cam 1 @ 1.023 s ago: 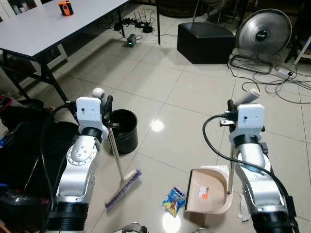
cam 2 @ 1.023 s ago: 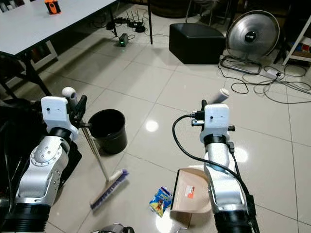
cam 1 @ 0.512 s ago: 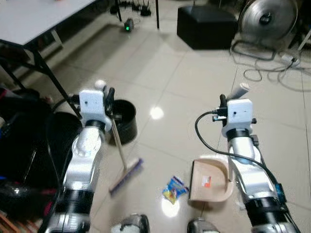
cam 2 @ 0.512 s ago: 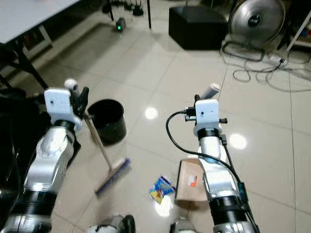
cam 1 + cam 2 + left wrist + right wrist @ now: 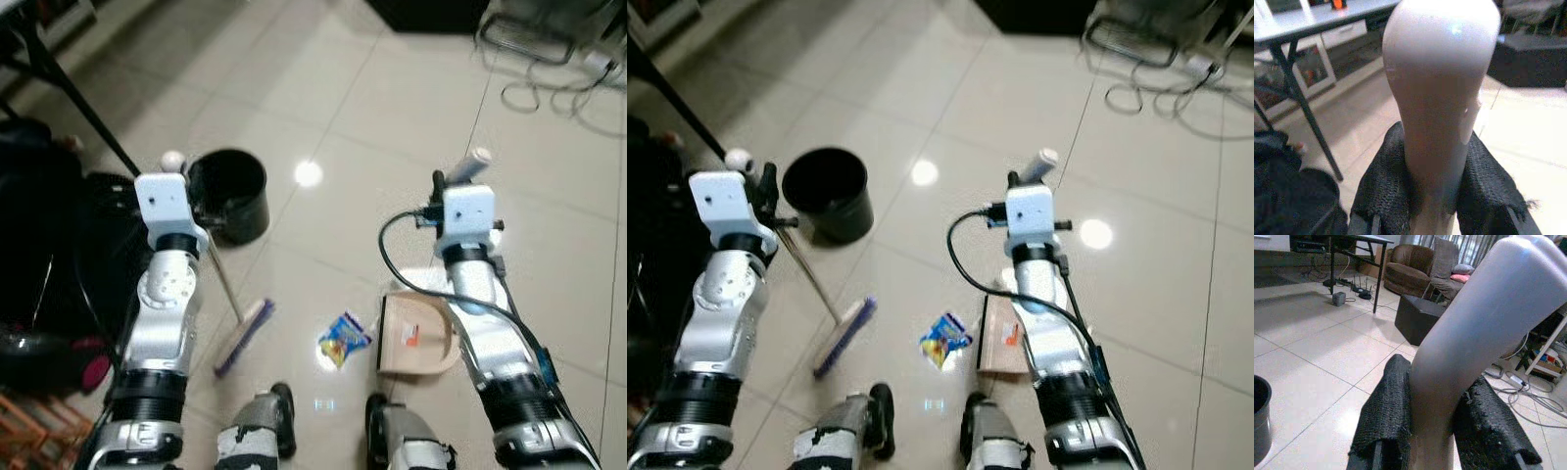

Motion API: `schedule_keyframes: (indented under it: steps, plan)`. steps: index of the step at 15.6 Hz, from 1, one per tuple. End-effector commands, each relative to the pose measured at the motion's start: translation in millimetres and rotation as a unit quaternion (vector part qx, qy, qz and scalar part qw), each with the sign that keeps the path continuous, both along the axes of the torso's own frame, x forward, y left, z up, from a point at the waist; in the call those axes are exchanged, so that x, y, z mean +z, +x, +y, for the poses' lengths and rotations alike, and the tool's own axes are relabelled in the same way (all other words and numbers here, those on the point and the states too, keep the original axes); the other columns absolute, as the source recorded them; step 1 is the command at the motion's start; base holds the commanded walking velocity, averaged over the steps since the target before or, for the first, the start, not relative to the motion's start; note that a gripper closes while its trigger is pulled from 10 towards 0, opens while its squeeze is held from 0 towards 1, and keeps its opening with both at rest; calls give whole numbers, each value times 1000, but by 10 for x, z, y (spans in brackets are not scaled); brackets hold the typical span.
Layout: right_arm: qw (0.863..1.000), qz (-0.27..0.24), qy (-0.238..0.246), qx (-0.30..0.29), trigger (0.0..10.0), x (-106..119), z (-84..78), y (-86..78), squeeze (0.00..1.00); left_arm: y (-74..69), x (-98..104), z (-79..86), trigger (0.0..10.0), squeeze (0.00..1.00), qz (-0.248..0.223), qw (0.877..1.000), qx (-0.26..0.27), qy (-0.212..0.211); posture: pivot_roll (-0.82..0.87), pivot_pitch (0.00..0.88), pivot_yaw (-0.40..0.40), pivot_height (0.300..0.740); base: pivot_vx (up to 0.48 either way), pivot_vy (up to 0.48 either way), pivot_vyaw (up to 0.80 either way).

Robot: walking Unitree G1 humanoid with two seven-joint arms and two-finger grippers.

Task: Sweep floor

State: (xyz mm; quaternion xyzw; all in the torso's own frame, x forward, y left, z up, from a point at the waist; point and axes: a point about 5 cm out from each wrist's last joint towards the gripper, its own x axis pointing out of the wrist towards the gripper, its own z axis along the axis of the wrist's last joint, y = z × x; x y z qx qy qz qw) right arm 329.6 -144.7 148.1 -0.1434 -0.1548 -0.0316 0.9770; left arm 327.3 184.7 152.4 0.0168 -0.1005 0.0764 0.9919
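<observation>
My left gripper (image 5: 194,188) is shut on the pale top of a broom handle (image 5: 1440,93), black fingers (image 5: 1383,191) pressed on both sides. The broom's stick slants down to its purple-bristled head (image 5: 243,337) on the tiled floor. My right gripper (image 5: 447,183) is shut on the upright handle (image 5: 1474,328) of a beige dustpan (image 5: 416,333), which rests flat on the floor. A blue and yellow snack wrapper (image 5: 343,338) lies between the broom head and the dustpan's open edge, apart from both.
A black bin (image 5: 227,191) stands just beyond the left gripper. Black bags (image 5: 39,274) crowd the left side, beside a dark table leg (image 5: 69,98). Cables (image 5: 549,69) trail at the far right. My two feet (image 5: 265,431) stand close behind the wrapper.
The camera has tipped down and moved forward, so my feet now show and the table and fan have mostly left the picture. Both grips are unchanged; broom, wrapper and dustpan keep their spacing.
</observation>
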Motion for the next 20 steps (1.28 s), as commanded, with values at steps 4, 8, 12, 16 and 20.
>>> schedule_keyframes:
  steps: [4, 8, 12, 16, 20]
  plan:
    - [998, -9, -48, 39, 10000, -81, 397, 27, 0, 3, -94, -15, 10000, 0, 0, 999, 32, -15, 121, 388, 82, 740, 0, 0, 0]
    - [988, -28, -75, 132, 10000, -150, 967, -193, 0, 2, -155, -104, 10000, 0, 8, 998, 57, -41, 118, 369, 80, 740, 0, 0, 0]
    - [993, -31, -19, 110, 10000, -140, 1058, -240, 0, 8, -148, -85, 10000, 0, 5, 996, 69, -54, 123, 344, 83, 740, 0, 0, 0]
    - [995, -41, -44, 80, 10000, -95, 860, -120, 0, 36, -140, -57, 10000, 0, 5, 995, 75, -60, 114, 325, 84, 740, 0, 0, 0]
    - [994, -51, -54, 81, 10000, -83, 745, -109, 0, 59, -152, -76, 10000, 0, 7, 995, 79, -66, 112, 311, 76, 740, 0, 0, 0]
